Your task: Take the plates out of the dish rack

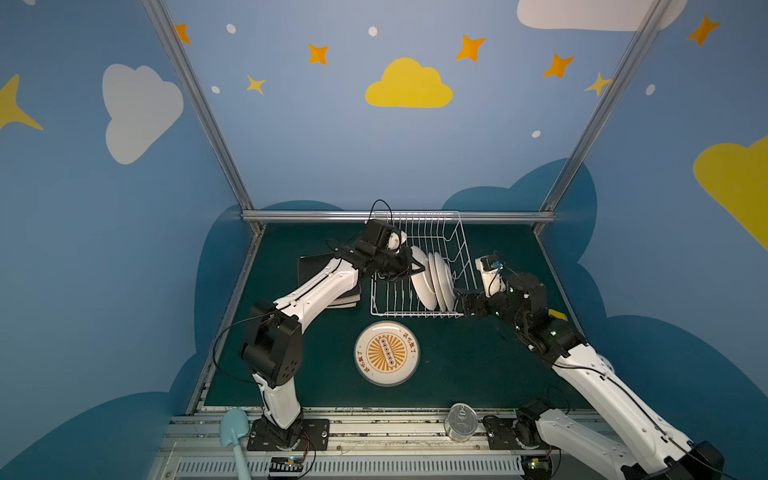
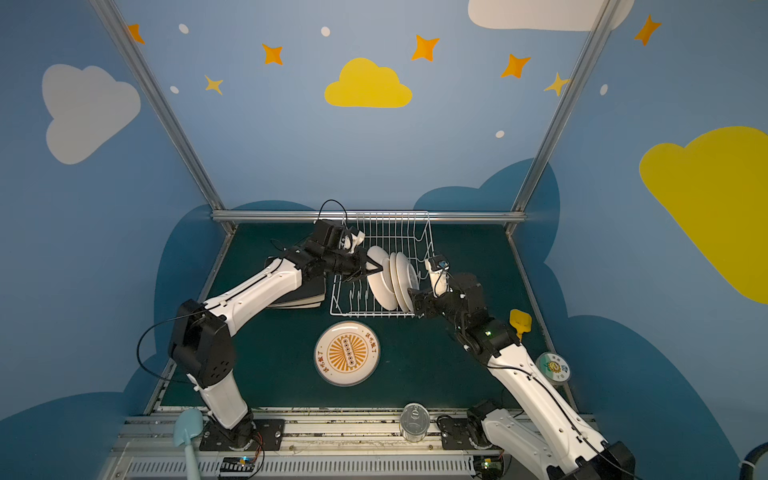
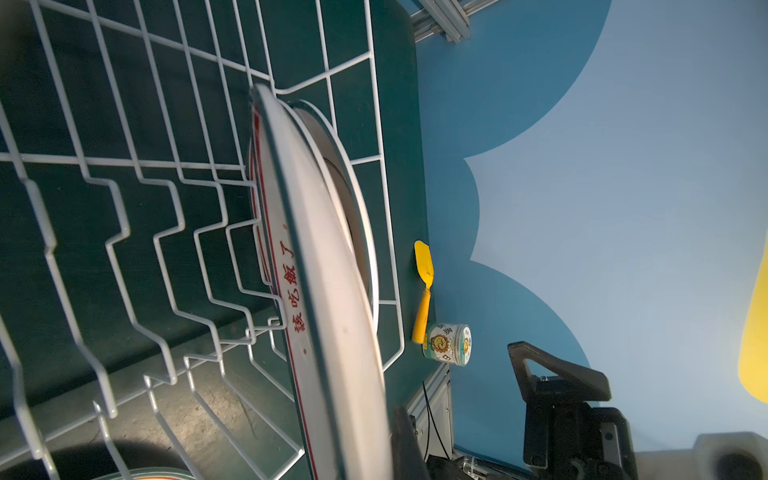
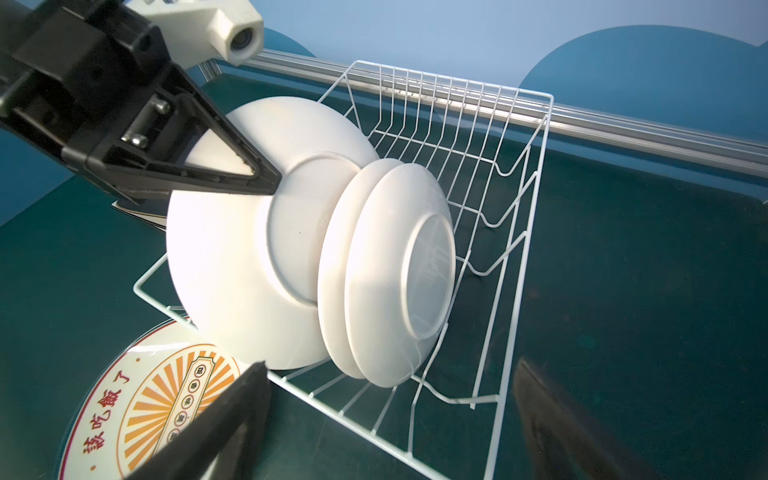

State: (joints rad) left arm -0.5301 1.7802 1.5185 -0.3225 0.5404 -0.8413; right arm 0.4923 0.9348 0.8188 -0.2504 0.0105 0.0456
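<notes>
Left gripper point(image 1: 417, 269) pinches the leftmost plate point(image 1: 424, 291) of three white ones standing in the dish rack point(image 1: 462, 245), at twelve o'clock on the surface point(image 1: 478, 365); right gripper point(image 1: 459, 302), spread wide, sits at the rack's five o'clock corner.

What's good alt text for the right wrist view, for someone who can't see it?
The left hand grips the rim of a white plate standing on edge in the wire dish rack, with two more white plates beside it. A sunburst plate lies flat on the table; the right hand is open.
</notes>
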